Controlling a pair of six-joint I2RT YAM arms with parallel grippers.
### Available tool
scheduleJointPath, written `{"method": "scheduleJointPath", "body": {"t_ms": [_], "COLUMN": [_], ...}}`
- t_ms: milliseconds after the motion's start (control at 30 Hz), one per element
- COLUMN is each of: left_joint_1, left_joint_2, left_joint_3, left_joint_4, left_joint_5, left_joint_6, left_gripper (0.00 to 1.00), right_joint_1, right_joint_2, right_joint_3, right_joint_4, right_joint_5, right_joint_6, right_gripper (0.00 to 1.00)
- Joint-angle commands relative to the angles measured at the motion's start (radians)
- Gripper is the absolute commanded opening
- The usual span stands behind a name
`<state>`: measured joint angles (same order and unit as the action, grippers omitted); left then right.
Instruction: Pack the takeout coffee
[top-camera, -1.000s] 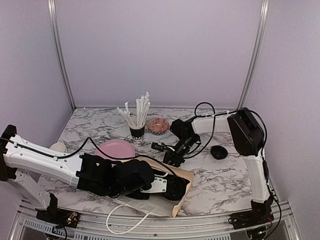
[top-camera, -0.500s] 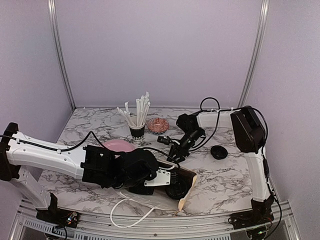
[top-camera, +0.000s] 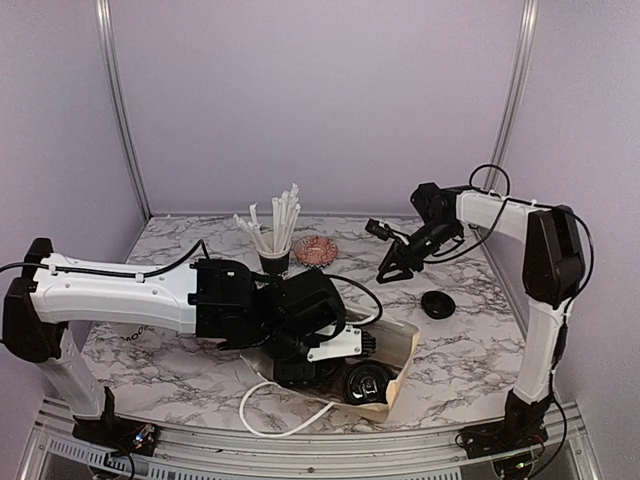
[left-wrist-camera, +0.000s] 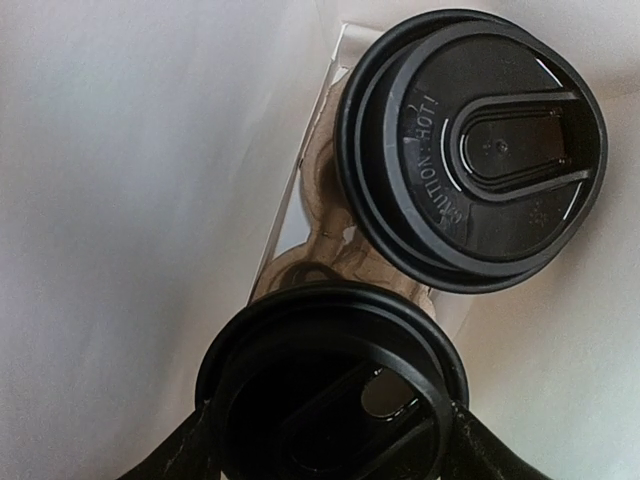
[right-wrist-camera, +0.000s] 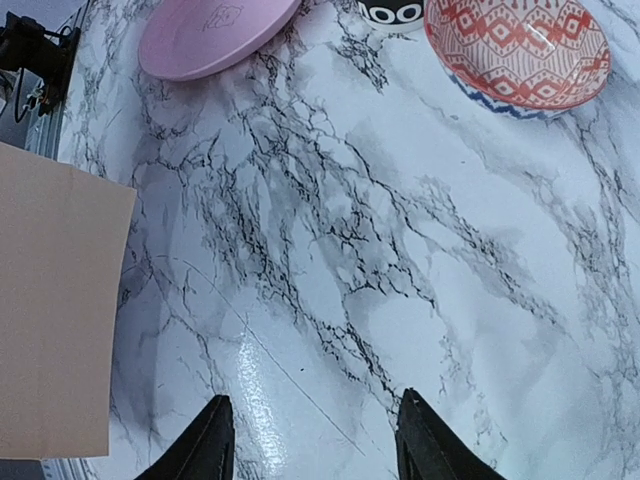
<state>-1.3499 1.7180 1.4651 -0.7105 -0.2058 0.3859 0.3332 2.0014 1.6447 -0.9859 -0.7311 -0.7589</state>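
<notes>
Got the takeout coffee (left-wrist-camera: 330, 390) down inside the paper bag (top-camera: 405, 345) – clamped on both sides by the left gripper (left-wrist-camera: 330, 455), jaws closed against it just under the lid.

Seen from straight above, so only a round, glossy black lid with a raised sip tab; can't see the cup wall below. Parked just beside a second lidded cup (left-wrist-camera: 470, 150) stamped "CAUTION HOT!", with brown cardboard (left-wrist-camera: 320, 235) showing between them. Hemmed in by pale bag walls on the left. Further out, the right gripper (right-wrist-camera: 315, 440) – jaws apart, hovering over the marble table (right-wrist-camera: 400, 250), well away from the bag. Beyond that: a loose black lid (top-camera: 436, 304), a pink plate (right-wrist-camera: 215, 35), a red patterned bowl (right-wrist-camera: 515, 45) and a black cup of white straws (top-camera: 275, 262) at the back.
</notes>
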Motion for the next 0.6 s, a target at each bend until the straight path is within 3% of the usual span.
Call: {"method": "scheduleJointPath", "body": {"t_ms": [0, 333, 567], "left_joint_1": [0.025, 0.097, 0.126], "left_joint_2": [0.050, 0.172, 0.193], "left_joint_3": [0.067, 0.214, 0.167], "left_joint_4": [-0.117, -0.154, -0.096], "left_joint_5": [0.085, 0.153, 0.158], "left_joint_6": [-0.096, -0.169, -0.180], "left_gripper": [0.50, 0.49, 0.45], "right_joint_1": [-0.014, -0.025, -0.033], "right_joint_2": [-0.051, -0.110, -0.141], "right_joint_3": [-0.044, -0.082, -0.113], "right_joint_4": [0.007, 0.012, 0.013], "right_joint_5": [0.010, 0.014, 0.010], "right_joint_6": [0.009, 0.002, -0.007], "right_gripper": [0.53, 0.53, 0.53]}}
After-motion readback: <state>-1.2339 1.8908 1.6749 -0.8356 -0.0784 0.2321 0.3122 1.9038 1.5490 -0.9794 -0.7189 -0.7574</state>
